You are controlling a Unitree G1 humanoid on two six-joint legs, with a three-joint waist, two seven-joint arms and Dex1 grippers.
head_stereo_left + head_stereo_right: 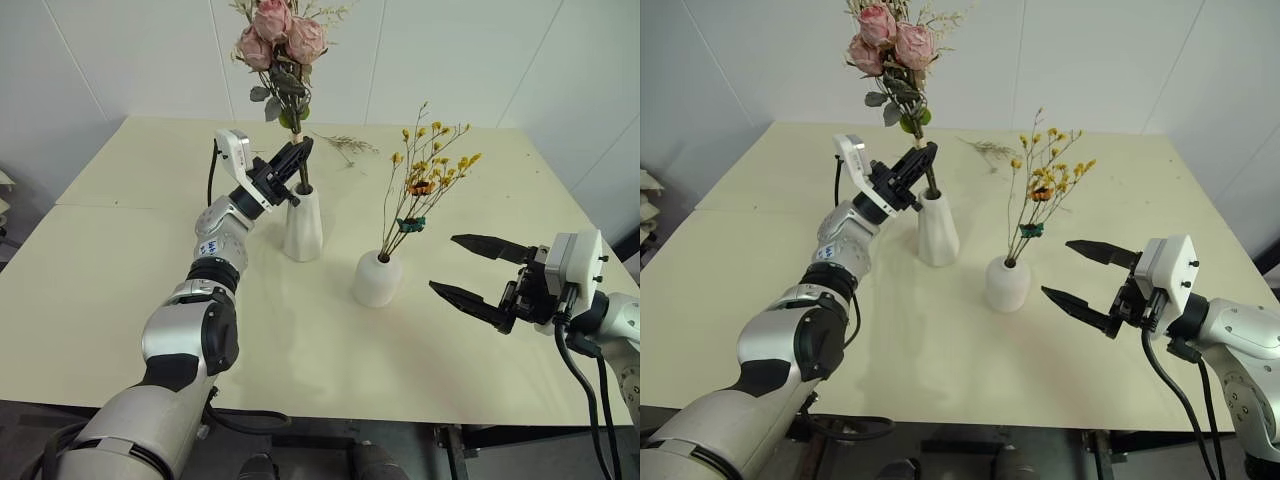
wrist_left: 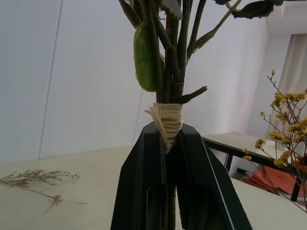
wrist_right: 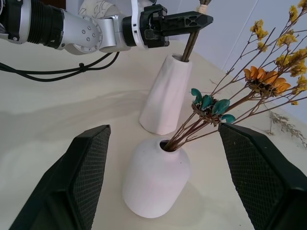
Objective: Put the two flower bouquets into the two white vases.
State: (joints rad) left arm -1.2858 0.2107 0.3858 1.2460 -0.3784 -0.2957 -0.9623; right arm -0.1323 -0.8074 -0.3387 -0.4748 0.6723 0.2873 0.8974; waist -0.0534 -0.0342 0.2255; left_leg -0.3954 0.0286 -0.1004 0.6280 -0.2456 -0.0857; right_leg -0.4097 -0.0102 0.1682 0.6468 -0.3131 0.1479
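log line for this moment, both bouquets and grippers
left gripper: shut on rose bouquet, stems in tall vase | yellow spray: in round vase | right gripper: open

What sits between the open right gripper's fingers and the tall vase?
The round vase holding the yellow spray stands there, in front of the right gripper in the right wrist view, with the tall vase behind it. Bare tabletop otherwise.

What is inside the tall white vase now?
The stems of the pink rose bouquet enter the mouth of the tall white vase, with the left claw shut on them just above. How deep they reach is hidden by the vase wall.
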